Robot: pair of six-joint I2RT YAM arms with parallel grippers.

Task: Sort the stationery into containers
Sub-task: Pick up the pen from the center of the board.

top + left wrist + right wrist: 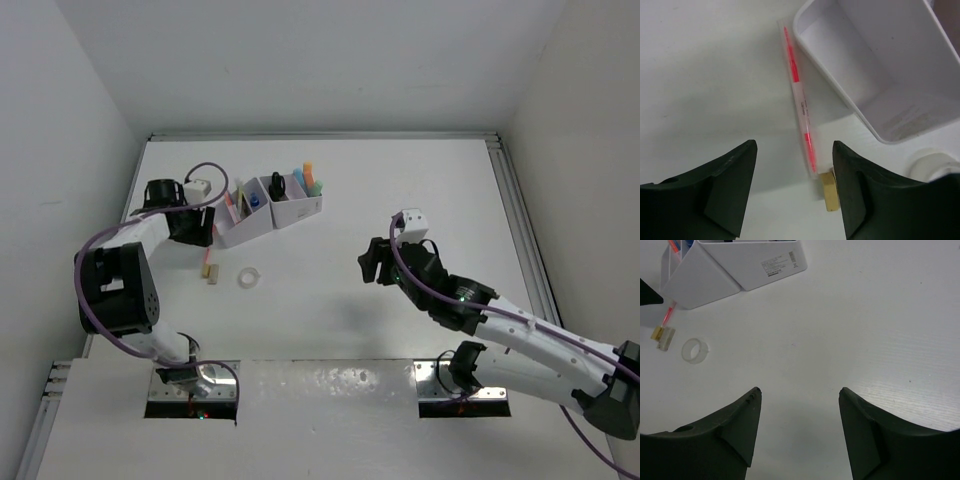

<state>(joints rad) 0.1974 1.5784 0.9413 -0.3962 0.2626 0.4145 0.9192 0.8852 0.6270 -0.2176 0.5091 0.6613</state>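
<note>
Pink pen (801, 105) lies flat beside white organiser (875, 55)

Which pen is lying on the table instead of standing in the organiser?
The clear pen with the pink core, flat on the table beside the organiser, just ahead of the left gripper. The other pens stand in its compartments.

We count one organiser (283, 212), one pair of scissors (277, 186), one tape ring (248, 277), one loose pink pen (802, 107), and one tan block (830, 196) at its 6 o'clock end. There are two grippers: left gripper (794, 145) and right gripper (800, 390).
</note>
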